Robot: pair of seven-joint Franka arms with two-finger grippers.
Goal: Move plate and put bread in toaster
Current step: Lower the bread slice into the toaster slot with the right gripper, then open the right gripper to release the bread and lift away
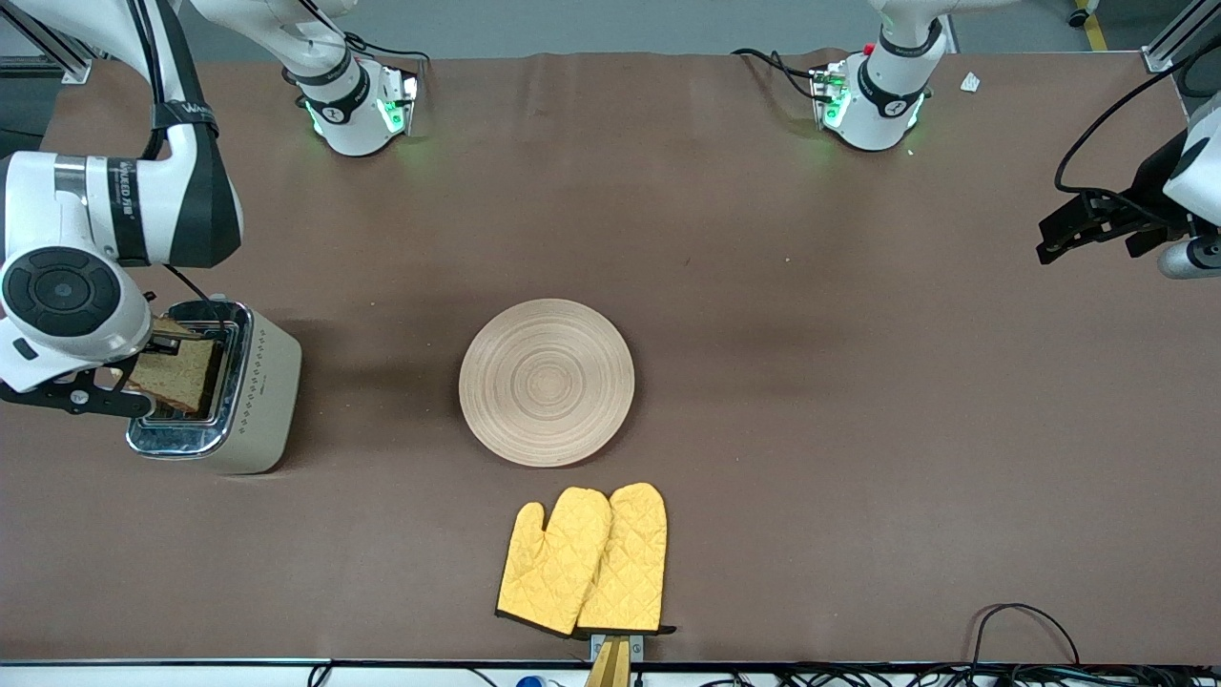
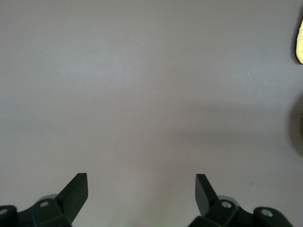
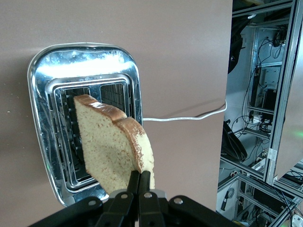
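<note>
**Oven mitts nearest, bread pinched over the toaster**

Yellow oven mitts (image 1: 584,561) lie nearest the camera, the plate (image 1: 547,382) just at their twelve o'clock, mid-table. At the plate's nine o'clock, toward the right arm's end, stands the toaster (image 1: 221,391). Over its slots the right gripper (image 3: 139,182) is clamped on one edge of the bread (image 3: 111,151), which hangs tilted. Bread looks light, soft and crumbly, so an edge pinch suits it. Waiting over bare table, the left gripper (image 2: 142,189) has its jaws apart
</note>
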